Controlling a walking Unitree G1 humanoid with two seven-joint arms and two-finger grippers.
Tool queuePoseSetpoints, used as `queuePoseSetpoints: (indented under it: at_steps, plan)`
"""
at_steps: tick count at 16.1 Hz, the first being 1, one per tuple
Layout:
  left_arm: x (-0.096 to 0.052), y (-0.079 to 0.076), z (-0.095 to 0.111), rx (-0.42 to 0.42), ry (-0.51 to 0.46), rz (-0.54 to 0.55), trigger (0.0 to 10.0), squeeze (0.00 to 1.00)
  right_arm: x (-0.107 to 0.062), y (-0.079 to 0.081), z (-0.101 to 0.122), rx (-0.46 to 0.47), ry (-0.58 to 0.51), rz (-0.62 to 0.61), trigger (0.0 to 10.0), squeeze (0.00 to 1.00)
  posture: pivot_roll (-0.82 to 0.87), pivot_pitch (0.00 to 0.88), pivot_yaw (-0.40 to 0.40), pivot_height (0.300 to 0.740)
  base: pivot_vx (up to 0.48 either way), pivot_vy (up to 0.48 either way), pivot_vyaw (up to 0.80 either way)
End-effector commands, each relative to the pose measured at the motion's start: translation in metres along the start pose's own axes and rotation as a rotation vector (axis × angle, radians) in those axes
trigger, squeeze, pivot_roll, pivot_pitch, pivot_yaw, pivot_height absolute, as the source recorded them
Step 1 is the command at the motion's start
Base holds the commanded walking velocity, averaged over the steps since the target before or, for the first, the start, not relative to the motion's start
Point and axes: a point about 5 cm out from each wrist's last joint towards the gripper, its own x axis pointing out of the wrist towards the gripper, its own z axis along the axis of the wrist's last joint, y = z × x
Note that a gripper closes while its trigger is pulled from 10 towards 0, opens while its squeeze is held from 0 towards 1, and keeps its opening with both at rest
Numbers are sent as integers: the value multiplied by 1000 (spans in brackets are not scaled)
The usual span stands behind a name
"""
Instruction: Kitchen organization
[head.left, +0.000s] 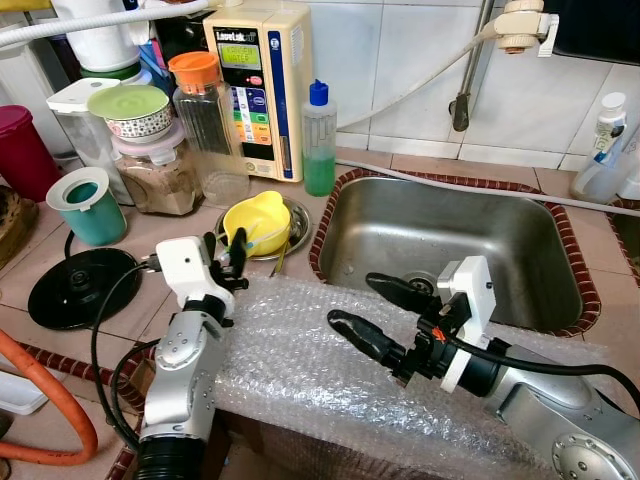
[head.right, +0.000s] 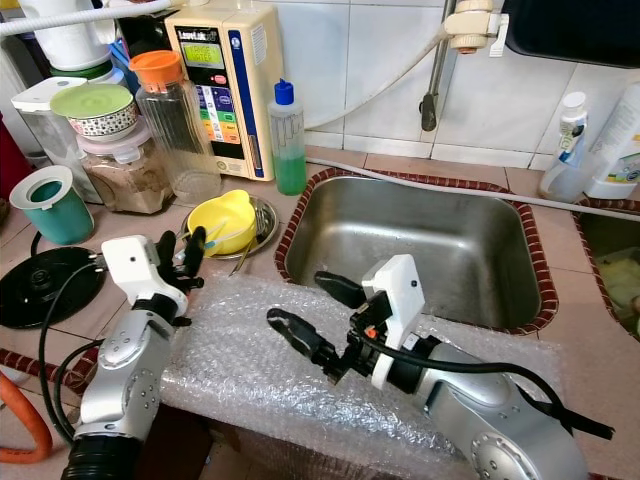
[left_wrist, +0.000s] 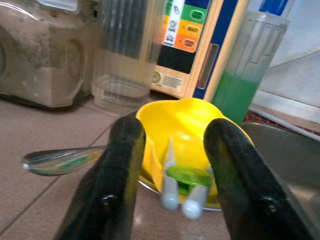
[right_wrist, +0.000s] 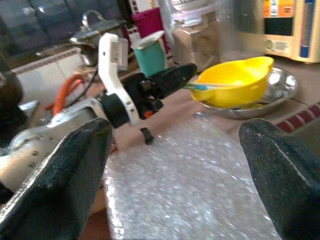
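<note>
L gripper spread, aimed at yellow bowl on steel plate beside sink; approach for pickup. R gripper spread, idle over bubble wrap.

The yellow bowl hides most of the steel plate under it, and the left end effector covers the bowl's near rim. In the left wrist view a spoon is blurred and its handle runs behind a black finger; two pale stems under a green piece in the bowl are too soft to identify. Bubble wrap covers the near edge of the surface. On the far left, a red canister and an orange hose are cut off by the picture's edge — likewise the white bottles on the far right. The labels on the water purifier are too small to read.
</note>
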Motion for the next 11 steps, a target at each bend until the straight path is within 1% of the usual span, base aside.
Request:
queuePoseSetpoints:
  at_steps: [1, 2, 3, 7, 11]
  plan:
    - [2, 1, 4, -4, -9, 5, 0, 0, 0, 5, 7, -8, -20, 32, 10000, 0, -15, 0, 48, 740, 0, 0, 0]
    - [2, 1, 5, -6, -14, 4, 0, 0, 1, 6, 6, 5, -12, 64, 10000, 0, -9, 0, 46, 740, 0, 0, 0]
    - [2, 1, 5, -6, -15, 4, 0, 0, 1, 6, 6, 6, -9, 69, 10000, 0, -7, 0, 44, 740, 0, 0, 0]
    - [2, -1, 7, -57, -15, 11, 0, 0, 0, 4, 7, 7, 8, 82, 10000, 0, -6, 0, 43, 740, 0, 0, 0]
    - [3, -2, 11, -57, -28, 0, 0, 0, 0, 4, 8, 15, 11, 92, 10000, 0, -1, 0, 43, 740, 0, 0, 0]
